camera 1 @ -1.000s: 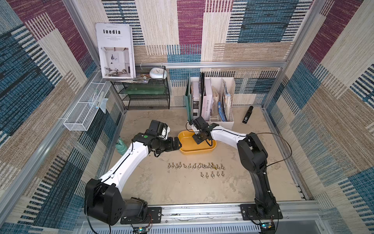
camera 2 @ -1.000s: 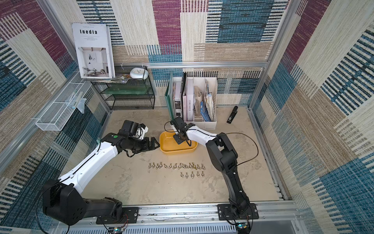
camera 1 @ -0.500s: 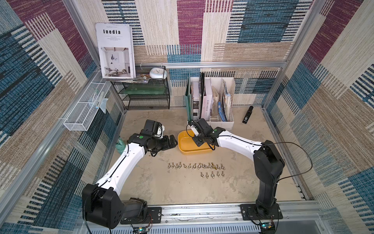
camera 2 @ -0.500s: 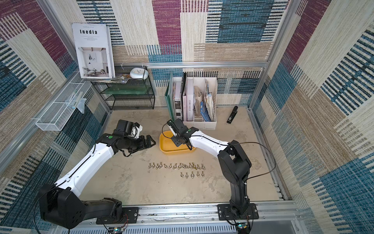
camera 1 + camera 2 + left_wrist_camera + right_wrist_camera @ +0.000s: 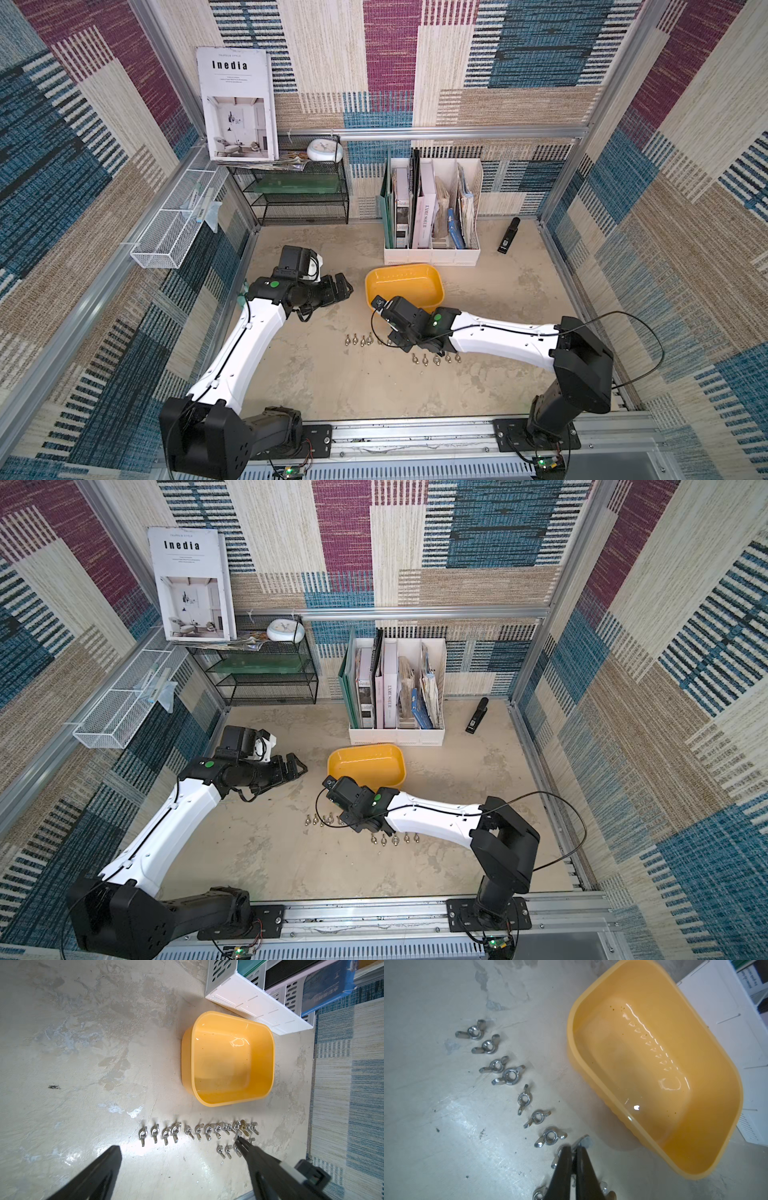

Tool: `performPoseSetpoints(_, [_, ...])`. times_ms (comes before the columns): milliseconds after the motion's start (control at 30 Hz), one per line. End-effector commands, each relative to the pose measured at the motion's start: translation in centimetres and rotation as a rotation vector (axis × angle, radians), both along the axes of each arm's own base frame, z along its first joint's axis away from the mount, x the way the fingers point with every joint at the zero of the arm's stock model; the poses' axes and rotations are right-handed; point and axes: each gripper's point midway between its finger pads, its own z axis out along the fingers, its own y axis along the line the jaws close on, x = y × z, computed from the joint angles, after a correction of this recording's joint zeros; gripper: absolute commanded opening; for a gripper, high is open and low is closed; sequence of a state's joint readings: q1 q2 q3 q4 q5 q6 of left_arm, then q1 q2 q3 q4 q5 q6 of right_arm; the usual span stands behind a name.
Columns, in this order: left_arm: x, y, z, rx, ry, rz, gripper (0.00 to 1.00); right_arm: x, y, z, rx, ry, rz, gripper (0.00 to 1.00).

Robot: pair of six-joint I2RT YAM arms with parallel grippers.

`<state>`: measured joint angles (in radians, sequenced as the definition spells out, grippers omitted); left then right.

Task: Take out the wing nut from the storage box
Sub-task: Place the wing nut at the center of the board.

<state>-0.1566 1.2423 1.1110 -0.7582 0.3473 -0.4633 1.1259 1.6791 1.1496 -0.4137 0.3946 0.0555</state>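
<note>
We see right end effector [image 5: 572,1150] clamped on a wing nut [image 5: 586,1141] beside the storage box [image 5: 591,1076] (over the nut row [image 5: 510,1076]); left end effector [image 5: 343,286] wide, unloaded.

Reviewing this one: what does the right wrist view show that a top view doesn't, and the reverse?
Only the right wrist view: the right gripper's jaws shut with a wing nut apparently pinched at their tips, and dark specks on the bare bottom of the storage box. Only a top view: the left gripper open beside the box, the black mesh shelf, the stapler. Both: the yellow box, the row of wing nuts laid out beside it, part of the white file holder.
</note>
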Motion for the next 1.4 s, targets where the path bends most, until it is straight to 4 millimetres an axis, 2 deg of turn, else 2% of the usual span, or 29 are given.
performPoseSetpoints(0, [-0.9,0.0,0.1,-0.007,0.000,-0.010,0.99,-1.9,-0.1,-1.0,0.002,-0.003,-0.028,0.04])
performPoseSetpoints(133, [-1.9,0.2,0.4,-0.008,-0.019,-0.011,0.99,-4.4,0.2,-3.0,-0.034,-0.002,0.006,0.04])
performPoseSetpoints(233, [-2.7,0.2,0.4,-0.013,-0.028,-0.013,0.99,-5.1,0.2,-4.5,-0.070,-0.010,0.010,0.04])
performPoseSetpoints(800, [-7.5,-0.7,0.1,-0.092,-0.035,-0.091,0.99,-6.4,-0.8,-8.5,-0.177,-0.023,-0.025,0.05])
performPoseSetpoints(1000, [-7.6,-0.6,0.1,-0.087,-0.040,-0.090,0.99,-7.3,-0.1,-9.7,-0.186,-0.005,-0.016,0.12])
performPoseSetpoints(1133, [-7.7,-0.5,0.0,-0.075,-0.042,-0.090,0.99,-8.2,0.7,-10.1,-0.173,0.021,-0.008,0.22])
performPoseSetpoints(1233, [-7.8,-0.5,-0.1,-0.074,-0.041,-0.091,0.99,-9.0,1.3,-10.0,-0.151,0.039,0.000,0.33])
performPoseSetpoints(1367, [-7.9,-0.5,-0.2,-0.075,-0.040,-0.090,0.99,-9.7,1.6,-9.7,-0.129,0.066,-0.005,0.42])
